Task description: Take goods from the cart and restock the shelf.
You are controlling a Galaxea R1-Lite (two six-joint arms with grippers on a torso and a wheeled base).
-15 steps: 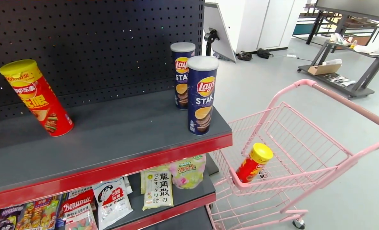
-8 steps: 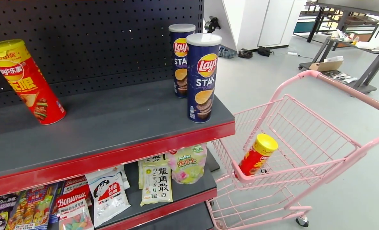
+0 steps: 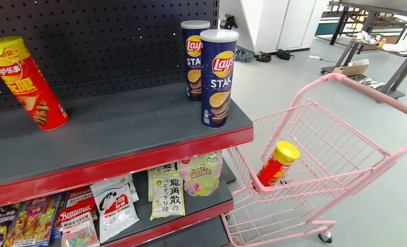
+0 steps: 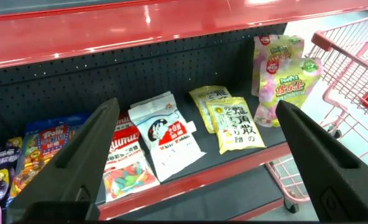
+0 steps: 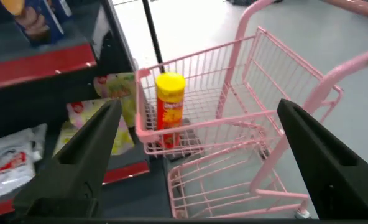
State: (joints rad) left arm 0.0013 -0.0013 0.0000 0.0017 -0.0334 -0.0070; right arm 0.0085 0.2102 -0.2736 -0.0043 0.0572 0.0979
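The yellow-lidded red cardboard chip can [image 5: 170, 112], ahead of the wide-open, empty right gripper [image 5: 199, 106], should be clasped mid-body.

In the head view, a lone can [image 3: 24, 82] stands on the upper shelf [image 3: 121, 130] at upper left. At top centre, the front can [image 3: 218, 79] stands before the rear can [image 3: 193, 61]. Bags [image 3: 169, 195] lie on the lower shelf [image 3: 206, 203] at the bottom. At right, the cart [image 3: 361, 89] holds the cart can [image 3: 277, 164].
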